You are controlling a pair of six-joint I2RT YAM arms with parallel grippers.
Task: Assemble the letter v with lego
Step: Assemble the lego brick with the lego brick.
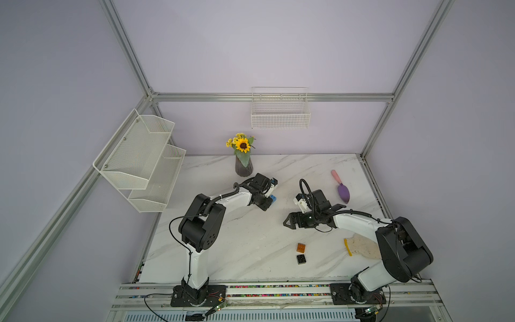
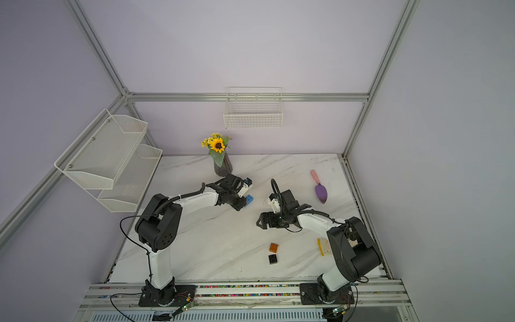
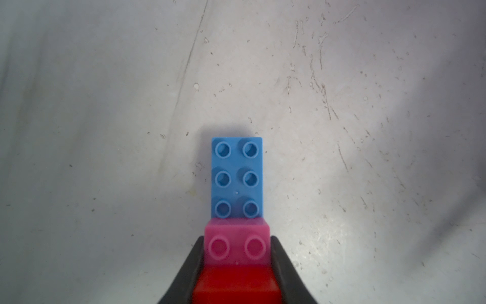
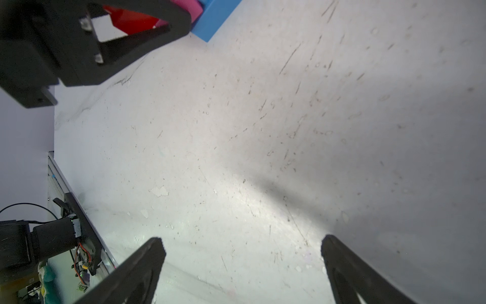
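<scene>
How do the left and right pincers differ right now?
The left pincer is shut on the red-pink-blue brick stack; the right pincer is open and empty. In both top views the left pincer sits nearer the vase, while the right pincer sits nearer the loose orange brick and black brick. Shared: both are black and over the marble tabletop.
</scene>
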